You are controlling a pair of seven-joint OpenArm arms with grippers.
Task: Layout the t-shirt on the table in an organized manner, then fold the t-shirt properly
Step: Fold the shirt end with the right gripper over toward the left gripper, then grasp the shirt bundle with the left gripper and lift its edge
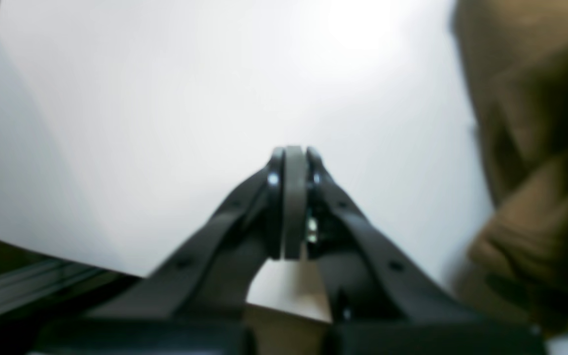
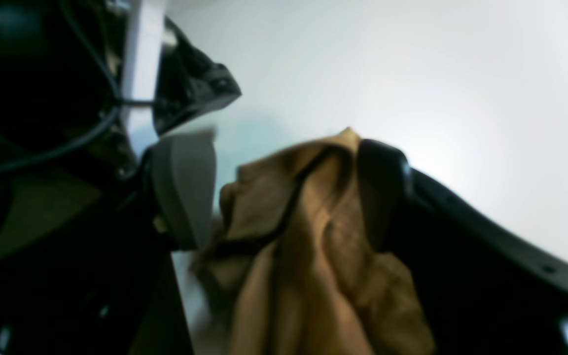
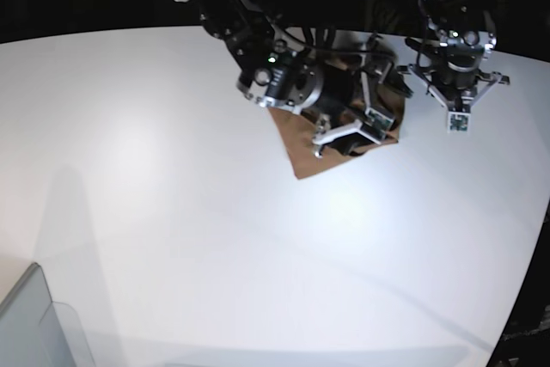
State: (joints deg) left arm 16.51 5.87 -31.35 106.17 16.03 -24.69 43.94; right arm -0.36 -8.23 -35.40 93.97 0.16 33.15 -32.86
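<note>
Plainly, through my left wrist camera my left pincer (image 1: pixel 294 162) is clenched pad to pad on nothing, hanging over bare white table (image 1: pixel 141 123). The brown t-shirt (image 1: pixel 535 148) sits bunched at the right of that view, apart from my pads, a rumpled heap with deep shadowed folds.

Through my right wrist camera my right pincer (image 2: pixel 284 192) stands wide, one grey pad (image 2: pixel 185 187) to the left and the dark finger on the right, with a gathered tuft of the t-shirt (image 2: pixel 308 256) draped between and leaning on the dark side. Nothing pinches it; I judge it released.

From the base camera the t-shirt (image 3: pixel 301 154) lies crumpled near the table's (image 3: pixel 172 212) far edge, mostly hidden under my right arm, one pointed corner showing toward the table's middle; the left pincer (image 3: pixel 456 113) hovers just beside it.

I judge the cloth light, limp and prone to sag, not slippery, not fragile. It should be taken at a hem or shoulder seam, both pincers well apart, so it spreads flat; which edge that corner is, I cannot tell.
</note>
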